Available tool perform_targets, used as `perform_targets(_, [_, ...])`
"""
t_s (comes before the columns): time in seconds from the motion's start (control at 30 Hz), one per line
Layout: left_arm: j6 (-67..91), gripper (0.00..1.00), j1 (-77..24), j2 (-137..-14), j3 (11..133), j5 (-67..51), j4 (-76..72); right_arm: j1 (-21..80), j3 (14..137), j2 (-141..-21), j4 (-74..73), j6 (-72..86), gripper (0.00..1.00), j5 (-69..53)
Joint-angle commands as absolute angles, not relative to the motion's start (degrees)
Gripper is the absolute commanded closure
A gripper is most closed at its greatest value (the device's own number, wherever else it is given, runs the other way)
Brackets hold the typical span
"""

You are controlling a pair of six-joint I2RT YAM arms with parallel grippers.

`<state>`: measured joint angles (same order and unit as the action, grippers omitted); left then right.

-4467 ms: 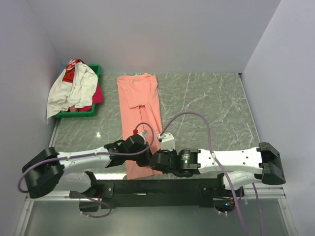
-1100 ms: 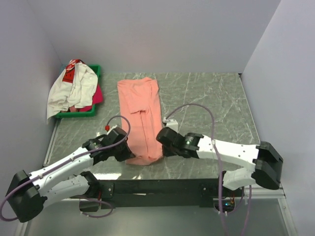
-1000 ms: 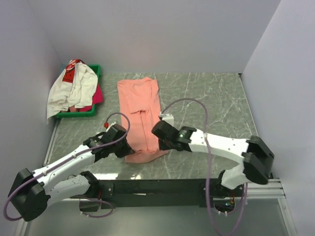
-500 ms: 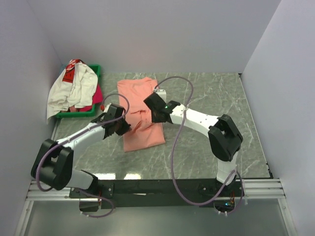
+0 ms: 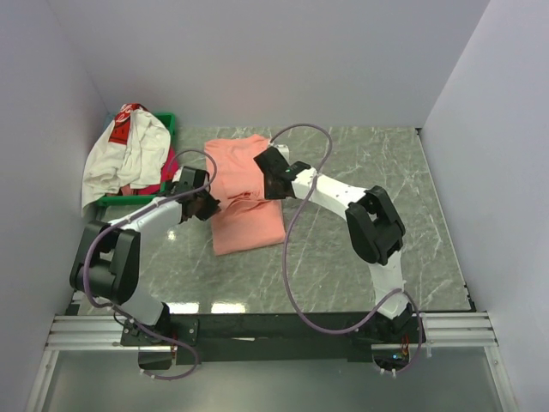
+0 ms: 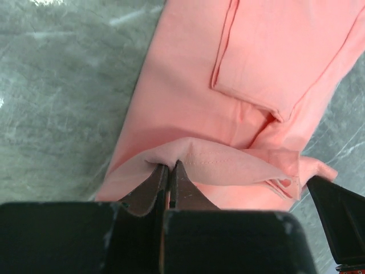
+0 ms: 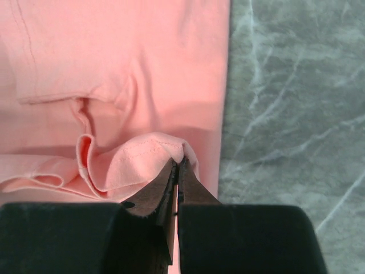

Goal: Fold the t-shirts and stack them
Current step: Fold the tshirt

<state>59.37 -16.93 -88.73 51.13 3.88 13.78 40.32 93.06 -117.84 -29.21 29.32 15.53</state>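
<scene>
Hem held up at both corners over the salmon-pink shirt

Hem corners of the salmon-pink t-shirt [image 5: 246,225] are each in a pinch. The left gripper [image 5: 208,206] has its fingers pressed together on the left corner, and the right gripper [image 5: 273,184] is clamped the same way on the right corner. Both wrist views show a stitched edge rising in a small arch out of the closed jaws, with flat pink cloth below.

The shirt lies lengthwise on the table [image 5: 377,172]. Its far end is near the back wall, and its near end is a rounded double layer well short of the table's near edge. Its right edge runs straight. A folded-in sleeve edge shows on the top layer in the left wrist view.

Bare marble stretches from the shirt's right edge to the right wall. A wide bare band also lies between the near fold and the table's front. On the left there is only a narrow strip of stone between the shirt and the green tray [image 5: 166,121], and the left gripper sits just beside that tray's near right corner.

The tray stands in the far left corner. The white t-shirt [image 5: 129,159] is heaped in it and spills over its near left rim. The magenta-pink t-shirt [image 5: 171,163] peeks out beneath, over the right rim.
</scene>
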Motion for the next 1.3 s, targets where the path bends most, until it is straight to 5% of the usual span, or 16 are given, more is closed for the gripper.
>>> perform_targets(0.0, [58.36,0.99,-16.08,-89.73,53.96,2.81,10.99,39.64,97.90,-119.18,-28.21,27.43,1.00,14.59])
perform_targets(0.13, [56.87,0.98,-15.29,-91.84,54.75,0.62,8.79,38.94,100.54,-121.20,-29.35,26.81,0.97,14.24])
perform_targets(0.2, [56.52,0.87,-14.50,-92.02,54.93,-0.79,7.22,38.59,101.25,-121.73,-30.58,26.81,0.89,14.76])
perform_targets(0.23, [56.60,0.73,-14.33,-91.85,54.84,-0.88,6.69,38.32,101.25,-121.38,-30.67,26.98,0.78,14.85])
perform_targets(0.33, [56.43,0.50,-13.27,-90.44,55.37,-0.88,6.77,37.53,100.37,-119.28,-31.29,27.42,0.57,15.55])
perform_targets(0.43, [55.73,0.41,-13.01,-86.85,55.20,-0.18,8.17,37.18,98.80,-116.99,-32.25,27.95,0.53,16.52])
perform_targets(0.9, [60.03,0.71,-22.75,-83.58,49.22,-1.32,6.68,41.92,72.72,-101.78,-20.23,34.54,0.57,0.36])
perform_targets(1.27, [62.23,0.76,-31.11,-88.50,45.27,-2.72,1.85,41.48,55.12,-100.02,-12.40,38.75,0.59,-1.93])
